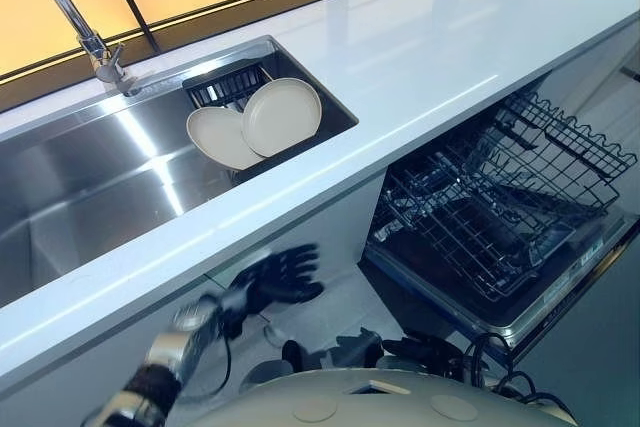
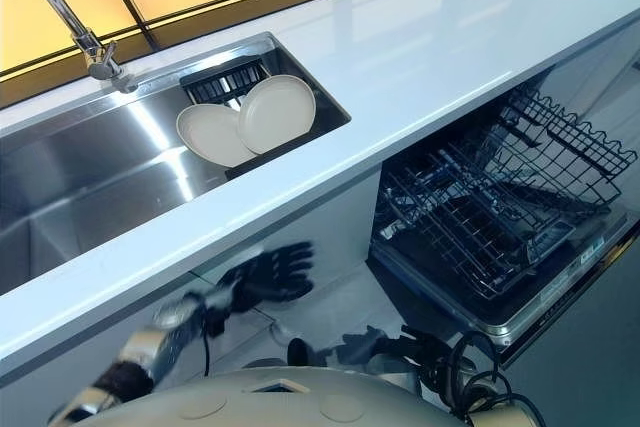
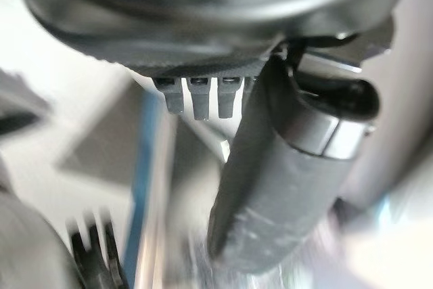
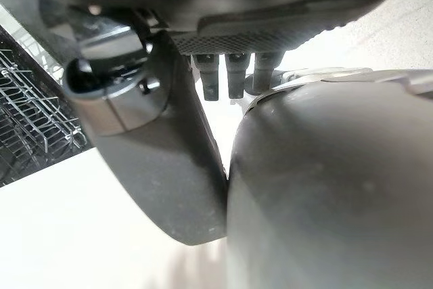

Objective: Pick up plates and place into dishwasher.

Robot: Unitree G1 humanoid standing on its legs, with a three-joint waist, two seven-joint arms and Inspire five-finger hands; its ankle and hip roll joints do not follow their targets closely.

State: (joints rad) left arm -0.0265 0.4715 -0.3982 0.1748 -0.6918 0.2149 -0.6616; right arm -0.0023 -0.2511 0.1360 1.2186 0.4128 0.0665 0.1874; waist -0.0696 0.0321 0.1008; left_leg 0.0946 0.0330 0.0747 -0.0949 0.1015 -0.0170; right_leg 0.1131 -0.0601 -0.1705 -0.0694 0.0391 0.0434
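Observation:
Two cream plates lean on edge in a dark rack (image 1: pixel 228 85) at the right end of the steel sink (image 1: pixel 80 177). The left plate (image 1: pixel 213 139) sits partly behind the right plate (image 1: pixel 283 115). My left hand (image 1: pixel 275 277) hangs in front of the cabinet below the counter, well under the plates, its fingers relaxed and holding nothing. The left wrist view shows its thumb (image 3: pixel 270 187) standing free. My right hand (image 4: pixel 257 25) hangs low with its thumb (image 4: pixel 162 167) loose and nothing in it. The dishwasher's wire rack (image 1: pixel 500 197) is pulled out at the right.
A white counter (image 1: pixel 430 57) runs across the view, with the sink set in it at the left. A chrome faucet (image 1: pixel 100 57) rises behind the sink. The open dishwasher door (image 1: pixel 560 287) juts out below the counter on the right.

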